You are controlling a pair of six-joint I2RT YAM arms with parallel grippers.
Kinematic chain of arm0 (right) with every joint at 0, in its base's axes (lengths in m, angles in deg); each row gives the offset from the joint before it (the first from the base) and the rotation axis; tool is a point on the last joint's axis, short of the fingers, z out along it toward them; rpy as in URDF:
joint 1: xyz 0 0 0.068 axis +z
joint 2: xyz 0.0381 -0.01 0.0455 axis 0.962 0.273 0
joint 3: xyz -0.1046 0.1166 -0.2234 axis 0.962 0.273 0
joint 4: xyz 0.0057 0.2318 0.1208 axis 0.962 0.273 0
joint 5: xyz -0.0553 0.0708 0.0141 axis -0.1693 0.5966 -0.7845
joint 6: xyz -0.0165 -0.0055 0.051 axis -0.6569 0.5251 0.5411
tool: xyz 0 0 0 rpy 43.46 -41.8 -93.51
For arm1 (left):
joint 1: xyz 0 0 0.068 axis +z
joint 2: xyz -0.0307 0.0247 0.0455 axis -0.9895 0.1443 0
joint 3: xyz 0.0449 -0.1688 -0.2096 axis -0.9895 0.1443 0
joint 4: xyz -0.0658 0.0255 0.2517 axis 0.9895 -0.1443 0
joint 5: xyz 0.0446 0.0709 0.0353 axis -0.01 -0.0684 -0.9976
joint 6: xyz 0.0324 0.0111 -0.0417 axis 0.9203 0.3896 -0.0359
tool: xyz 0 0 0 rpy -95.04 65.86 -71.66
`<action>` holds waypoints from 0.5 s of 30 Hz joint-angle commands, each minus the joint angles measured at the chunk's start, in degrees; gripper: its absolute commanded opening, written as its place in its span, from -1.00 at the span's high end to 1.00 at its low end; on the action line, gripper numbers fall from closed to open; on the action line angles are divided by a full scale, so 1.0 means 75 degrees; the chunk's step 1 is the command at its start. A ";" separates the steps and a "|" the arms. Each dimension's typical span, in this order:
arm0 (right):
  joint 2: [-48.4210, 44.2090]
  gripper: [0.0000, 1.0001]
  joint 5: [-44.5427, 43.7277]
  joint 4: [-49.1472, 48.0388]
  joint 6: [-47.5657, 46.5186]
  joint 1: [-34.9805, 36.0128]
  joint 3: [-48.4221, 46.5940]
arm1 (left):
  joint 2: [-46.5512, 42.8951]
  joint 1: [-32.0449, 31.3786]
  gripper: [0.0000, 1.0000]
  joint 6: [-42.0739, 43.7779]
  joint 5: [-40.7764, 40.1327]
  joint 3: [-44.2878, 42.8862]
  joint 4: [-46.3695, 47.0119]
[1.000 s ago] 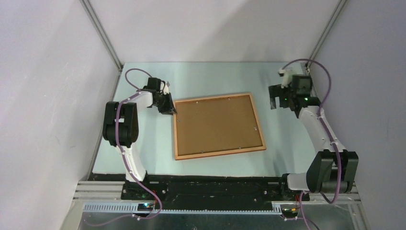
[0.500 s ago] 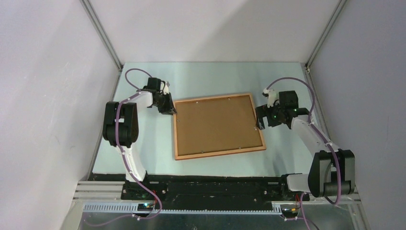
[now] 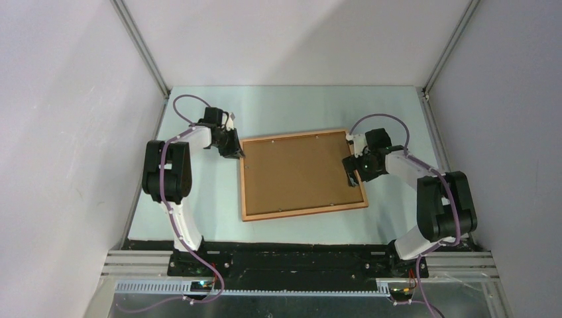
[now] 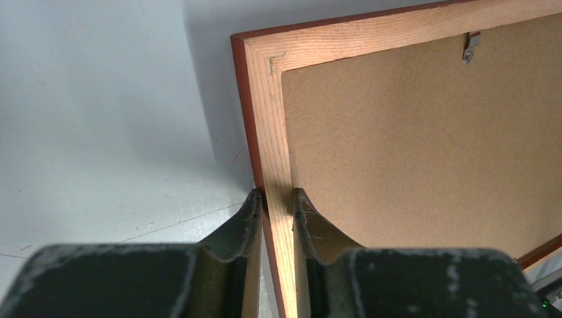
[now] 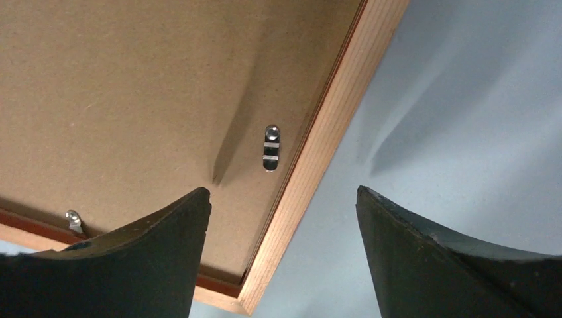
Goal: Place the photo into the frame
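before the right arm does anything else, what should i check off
1. Left gripper clamped on the frame, left rail: ok.
2. Right gripper open, one finger over the backing board, the other beyond the right rail: ok.
3. Turn clip in view between the open fingers: ok.
4. Frame lying back side up: ok.
5. Photo already inside the frame: cannot tell, the backing board covers everything.
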 commanded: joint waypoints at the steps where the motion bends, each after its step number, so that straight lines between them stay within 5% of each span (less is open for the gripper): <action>1: 0.0286 -0.64 -0.0144 -0.0297 -0.0251 0.0006 -0.0436 | -0.0102 -0.0025 1.00 0.0249 0.0082 -0.0076 -0.0332; 15: 0.0997 -0.25 0.0140 -0.0275 -0.0265 -0.0045 -0.0912 | -0.0061 -0.0026 1.00 0.0252 0.0094 -0.0109 -0.0323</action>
